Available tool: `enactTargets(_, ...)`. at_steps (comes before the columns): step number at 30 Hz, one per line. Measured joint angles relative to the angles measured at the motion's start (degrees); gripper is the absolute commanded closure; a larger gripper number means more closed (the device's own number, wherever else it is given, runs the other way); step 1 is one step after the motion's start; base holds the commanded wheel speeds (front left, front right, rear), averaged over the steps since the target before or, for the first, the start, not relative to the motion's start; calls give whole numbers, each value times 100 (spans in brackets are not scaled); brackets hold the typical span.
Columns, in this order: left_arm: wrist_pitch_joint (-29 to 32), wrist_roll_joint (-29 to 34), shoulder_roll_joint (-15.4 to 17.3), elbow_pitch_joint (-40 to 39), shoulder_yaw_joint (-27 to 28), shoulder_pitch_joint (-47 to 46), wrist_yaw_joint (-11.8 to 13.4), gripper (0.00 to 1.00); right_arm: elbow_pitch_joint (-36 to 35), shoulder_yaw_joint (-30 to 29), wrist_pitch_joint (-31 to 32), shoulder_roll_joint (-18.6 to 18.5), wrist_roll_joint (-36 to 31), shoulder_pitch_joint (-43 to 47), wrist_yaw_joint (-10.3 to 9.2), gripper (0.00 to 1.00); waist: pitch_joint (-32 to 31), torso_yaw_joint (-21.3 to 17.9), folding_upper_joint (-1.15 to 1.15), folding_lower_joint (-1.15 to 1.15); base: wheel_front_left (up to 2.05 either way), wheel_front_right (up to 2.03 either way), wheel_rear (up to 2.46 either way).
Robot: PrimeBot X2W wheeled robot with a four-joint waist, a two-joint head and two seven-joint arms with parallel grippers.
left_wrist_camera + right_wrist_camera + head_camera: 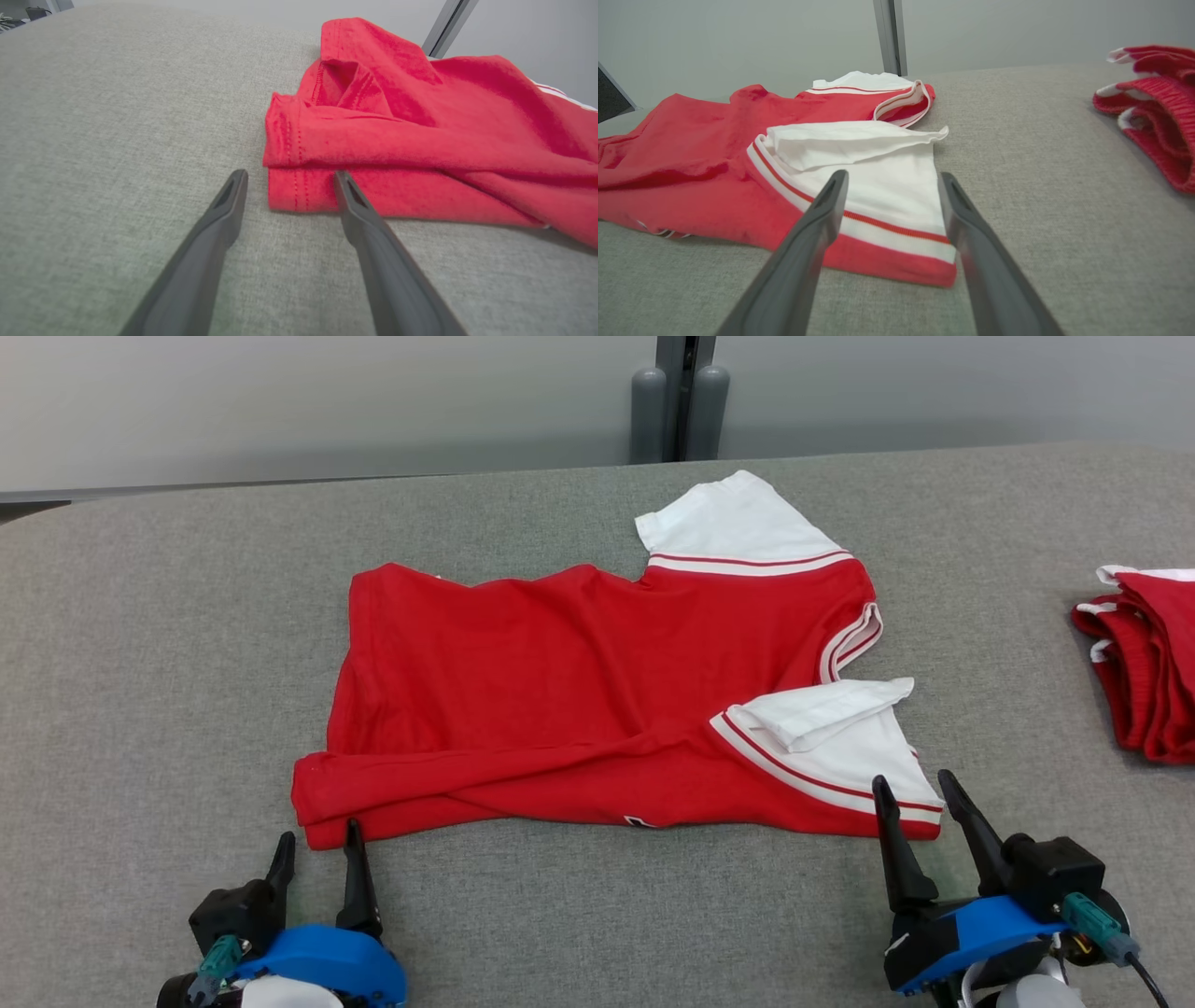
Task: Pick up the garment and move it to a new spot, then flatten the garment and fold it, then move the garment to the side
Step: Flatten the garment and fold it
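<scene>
Two grippers are lined up at the near edge of the red short-sleeved cotton garment with white sleeves and striped trim (579, 691). It lies spread out in the middle of the grey fabric-covered table (140, 663).

The left gripper (319, 835) has its jaws spread with nothing between them, and its tips sit right at the doubled hem corner. The right gripper (911, 779) is spread and empty too, and it straddles the corner of the near white sleeve (896, 191), whose upper flap is turned back on itself.

As for progress, the garment looks moved and mostly flattened. A long band along the near side lies doubled over, so folding appears to have started. It is far from a neat packet, though: the far sleeve sticks out and the body is wide open.

What I judge to be left is to grip both near corners, carry the fold across, and tidy up. Then the garment shifts aside, perhaps toward the bundle of red-and-white clothes (1144, 653) at the right edge.
</scene>
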Motion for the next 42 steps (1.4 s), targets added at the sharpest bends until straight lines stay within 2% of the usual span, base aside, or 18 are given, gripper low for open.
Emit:
enactTargets(10,-19,-164,2,170,-12,-163,-40,0,110,-96,-1,3,-60,-124,1,0,175,-15,0,0,0,0,0)
enactTargets(16,-29,-236,5,268,-33,-331,-41,0,420,-332,0,-1,-210,-243,0,0,292,0,0,-1,0,0,0)
enactTargets(26,-87,-107,38,601,-255,-475,-116,0,1299,-298,-74,-5,-328,-485,3,0,368,51,0,-2,0,0,0)
enactTargets(27,-101,-98,48,655,-298,-499,-127,0,1368,-279,-79,-10,-327,-520,2,20,371,59,0,-3,0,0,0)
enactTargets(28,-109,-100,59,723,-347,-527,-167,2,1429,-255,-99,-22,-324,-539,2,78,376,66,0,-3,0,0,0)
enactTargets(29,-114,-101,70,787,-386,-552,-192,33,1469,-229,-104,-32,-297,-570,2,100,380,71,0,-3,0,0,0)
enactTargets(31,-132,-176,94,953,-482,-639,-281,100,1539,-131,-114,-47,-216,-628,0,100,384,75,0,-4,0,0,0)
enactTargets(36,-154,-334,83,1132,-633,-753,-476,100,1418,-30,-66,-19,52,-621,4,100,367,82,0,-2,0,0,0)
enactTargets(42,-47,-379,32,825,-536,-719,-536,100,1066,-133,-10,-2,449,-570,2,100,305,124,0,0,0,0,0)
